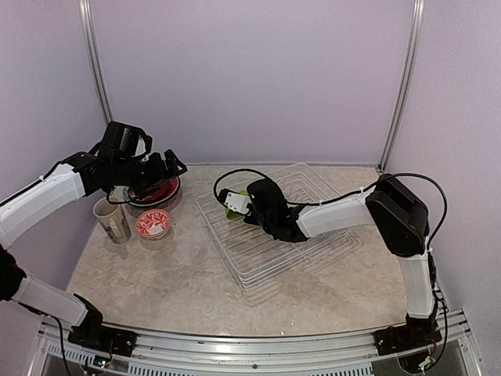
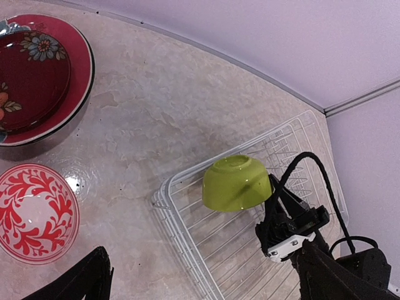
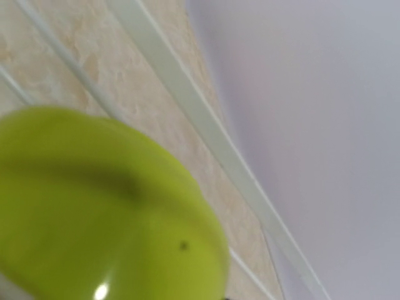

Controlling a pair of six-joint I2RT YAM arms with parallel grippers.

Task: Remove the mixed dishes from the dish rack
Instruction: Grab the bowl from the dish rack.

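Note:
The lime-green bowl (image 1: 232, 206) rests upside down in the left corner of the white wire dish rack (image 1: 313, 235). My right gripper (image 1: 244, 205) is closing on its rim. The left wrist view shows the bowl (image 2: 236, 183), the right gripper (image 2: 275, 209) and the rack (image 2: 187, 240). The bowl fills the lower left of the right wrist view (image 3: 94, 206) and hides the fingers there. My left gripper (image 1: 168, 166) is open and empty above the red plate (image 1: 156, 192) left of the rack. Its fingertips (image 2: 94, 281) frame the left wrist view.
A cream mug (image 1: 112, 220) and the white-and-red small bowl (image 1: 153, 224) stand on the table left of the rack. The red plate (image 2: 37, 75) and small bowl (image 2: 34, 212) also show in the left wrist view. The booth walls stand close behind.

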